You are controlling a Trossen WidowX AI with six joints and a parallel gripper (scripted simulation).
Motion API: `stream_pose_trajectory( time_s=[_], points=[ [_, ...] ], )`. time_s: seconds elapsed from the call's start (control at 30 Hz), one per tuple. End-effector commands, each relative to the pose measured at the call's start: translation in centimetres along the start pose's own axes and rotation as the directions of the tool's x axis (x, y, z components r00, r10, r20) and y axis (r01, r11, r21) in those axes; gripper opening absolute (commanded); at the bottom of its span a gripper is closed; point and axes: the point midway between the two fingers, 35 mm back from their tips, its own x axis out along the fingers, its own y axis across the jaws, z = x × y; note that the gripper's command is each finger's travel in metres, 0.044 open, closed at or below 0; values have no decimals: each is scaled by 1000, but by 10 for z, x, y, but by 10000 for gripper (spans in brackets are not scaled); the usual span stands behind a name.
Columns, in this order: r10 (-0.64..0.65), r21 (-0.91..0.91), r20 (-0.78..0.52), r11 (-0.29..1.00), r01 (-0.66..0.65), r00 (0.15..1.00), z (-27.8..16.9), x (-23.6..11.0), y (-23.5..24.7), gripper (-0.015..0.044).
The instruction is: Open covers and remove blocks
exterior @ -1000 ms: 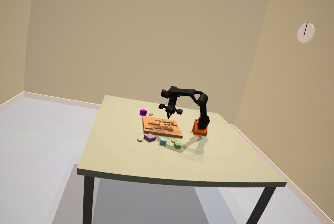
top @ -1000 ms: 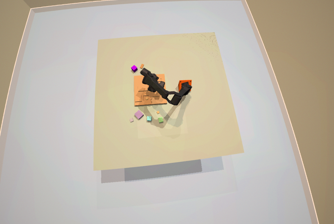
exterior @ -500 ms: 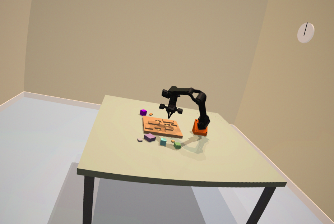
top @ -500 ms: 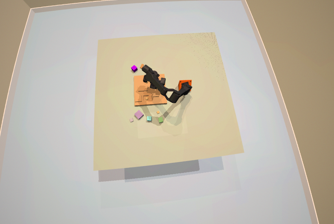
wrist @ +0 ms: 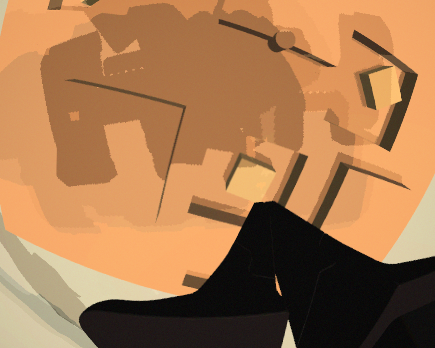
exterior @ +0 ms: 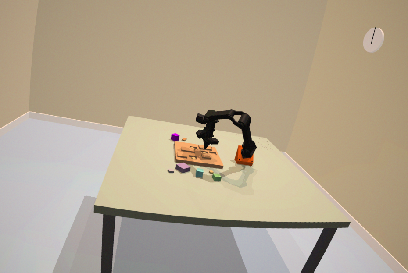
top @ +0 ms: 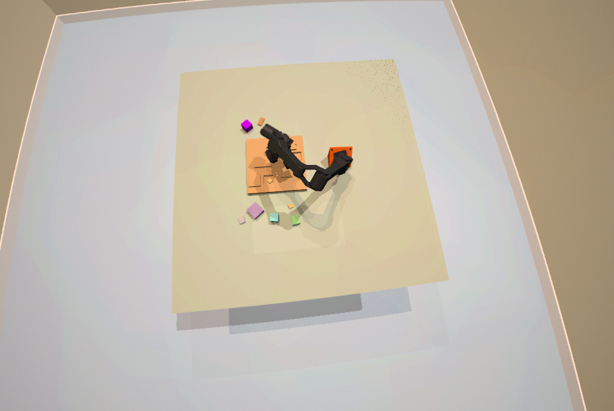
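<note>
The orange puzzle board [top: 255, 183] [exterior: 216, 161] [wrist: 59, 209] lies mid-table with grooved tracks and flat covers. A round pin [wrist: 284, 41] sits on a thin bar. My gripper [exterior: 207, 147] [wrist: 263, 212] is shut and empty, pointing down just above the board's far half.
A magenta cube [top: 246, 125] [exterior: 174, 136] and a small orange piece [top: 261, 121] lie behind the board. In front lie a lilac block [top: 255, 210] [exterior: 182, 167], a small pink piece [top: 241, 220], a teal cube [top: 274, 217] [exterior: 199, 172], a green cube [top: 294, 219] [exterior: 216, 176]. The arm's orange base [top: 341, 154] stands right.
</note>
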Motion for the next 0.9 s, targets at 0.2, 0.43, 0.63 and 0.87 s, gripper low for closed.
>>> stream_pose_trajectory(
  time_s=[0.2, 0.43, 0.63, 0.87],
  points=[
    [10, 281, 6, 960, -12, 1000, 0, 17, 2, 0],
    [10, -265, 7, 964, -8, 1000, 0, 22, 2, 0],
    [11, -750, 7, 661, -2, 1000, 0, 26, 2, 0],
    [11, -884, 7, 467, 1, 1000, 0, 28, 2, 0]
  ],
)
